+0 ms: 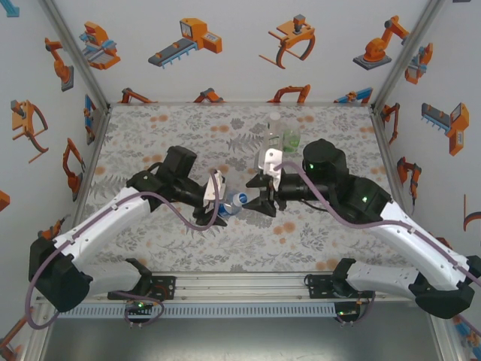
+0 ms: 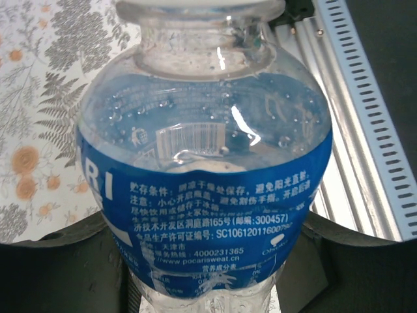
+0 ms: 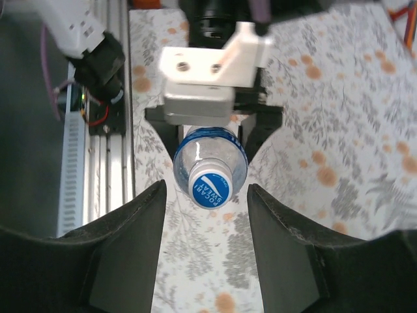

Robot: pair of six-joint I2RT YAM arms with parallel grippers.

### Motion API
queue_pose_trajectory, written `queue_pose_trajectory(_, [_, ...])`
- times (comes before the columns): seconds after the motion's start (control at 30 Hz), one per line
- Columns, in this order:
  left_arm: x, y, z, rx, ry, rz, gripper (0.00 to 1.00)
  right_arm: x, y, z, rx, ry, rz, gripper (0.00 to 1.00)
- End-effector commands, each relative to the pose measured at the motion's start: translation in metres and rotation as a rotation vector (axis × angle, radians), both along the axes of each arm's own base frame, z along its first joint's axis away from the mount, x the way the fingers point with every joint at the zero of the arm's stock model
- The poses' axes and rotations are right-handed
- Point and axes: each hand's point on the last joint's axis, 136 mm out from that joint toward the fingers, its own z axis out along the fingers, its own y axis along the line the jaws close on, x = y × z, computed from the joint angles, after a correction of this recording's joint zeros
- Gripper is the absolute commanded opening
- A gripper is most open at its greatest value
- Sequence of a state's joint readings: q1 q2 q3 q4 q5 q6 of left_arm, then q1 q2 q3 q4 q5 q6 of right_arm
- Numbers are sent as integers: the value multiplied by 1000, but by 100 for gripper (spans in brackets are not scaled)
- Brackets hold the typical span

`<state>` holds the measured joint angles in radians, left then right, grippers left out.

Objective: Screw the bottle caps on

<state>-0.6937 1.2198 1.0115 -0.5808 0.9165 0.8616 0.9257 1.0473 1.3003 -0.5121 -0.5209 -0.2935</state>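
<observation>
The left gripper [image 1: 216, 197] clamps the blue-label bottle [image 3: 210, 163] around its body, with the neck pointing at the right gripper [image 3: 207, 215]. That gripper's jaws stand apart on either side of the cap [image 3: 210, 185] without touching it. The cap seems seated on the neck. A clear bottle [image 1: 275, 122] and a green-tinted bottle [image 1: 289, 138] stand beyond the right wrist.

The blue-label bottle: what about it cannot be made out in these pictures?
- Left wrist view: blue-label bottle, cap cut by the top edge, base by the bottom edge.
- Right wrist view: its body hides behind the cap and the left gripper.
- Top view: cap tightness, too small.
</observation>
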Motion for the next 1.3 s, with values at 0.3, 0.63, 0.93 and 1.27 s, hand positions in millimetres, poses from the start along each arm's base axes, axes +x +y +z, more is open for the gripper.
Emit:
queue_pose_trajectory(0.3, [-34, -1, 10, -15, 127, -193, 0, -25, 7, -14, -64, -178, 259, 50])
queue_pose_trajectory(0.63, [-37, 0, 9, -4, 137, -204, 0, -25, 11, -18, -64, -167, 277, 33])
queue_pose_trajectory(0.93, [-35, 0, 9, 4, 121, -196, 0, -24, 12, -25, -86, -126, 266, 0])
queue_pose_trajectory(1.27, [5, -1, 0, 54, -40, 38, 0, 60, 9, -21, 49, 261, -370, 0])
